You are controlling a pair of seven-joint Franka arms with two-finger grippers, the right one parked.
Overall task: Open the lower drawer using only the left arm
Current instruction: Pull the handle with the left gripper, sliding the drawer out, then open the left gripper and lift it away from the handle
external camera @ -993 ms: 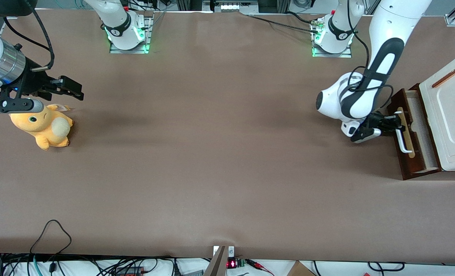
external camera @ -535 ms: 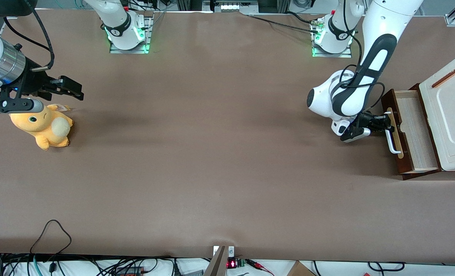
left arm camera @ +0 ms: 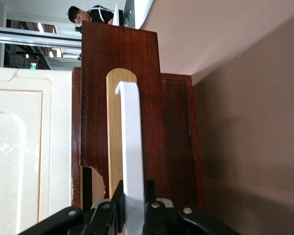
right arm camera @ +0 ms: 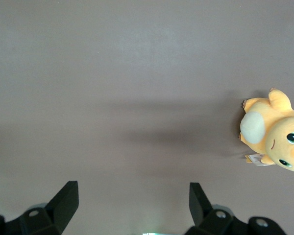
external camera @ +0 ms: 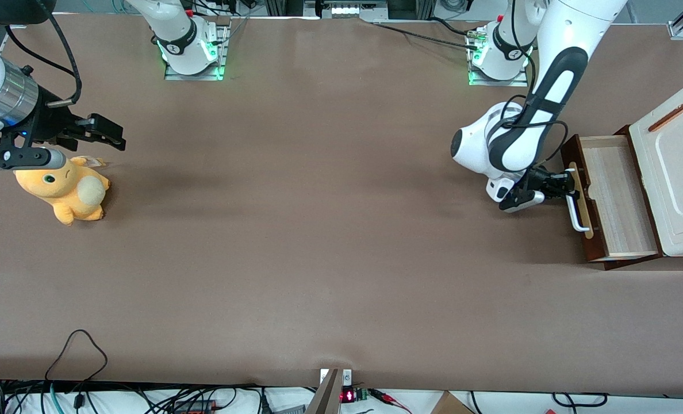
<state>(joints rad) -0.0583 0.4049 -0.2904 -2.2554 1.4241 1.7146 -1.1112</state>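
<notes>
Since a second ago, we see the drawer (external camera: pixel 611 195) drawn well farther out of the cabinet (external camera: pixel 678 172), and the left arm (external camera: pixel 514 138) has retreated with it toward the table's (external camera: pixel 318 230) middle. We lose the gripper's (external camera: pixel 566 185) far finger under the arm in the front view, and the cabinet runs off the frame edge at the working arm's end of the table. From the wrist camera, we can see only a sliver of the drawer's inside through the notch in its front; its dark front (left arm camera: pixel 137 98), the pale strip (left arm camera: pixel 115 132) and the white handle (left arm camera: pixel 132 147) show, with the white cabinet top (left arm camera: pixel 24 147) beside them. From the front, the drawer's light wood-grain inside lies open to view and holds nothing we can make out. We see the black fingers (left arm camera: pixel 149 193) pressed close on either side of the handle bar, pinching it near one end. A yellow plush toy (external camera: pixel 68 190) sits toward the parked arm's end of the table, well apart from the drawer.
</notes>
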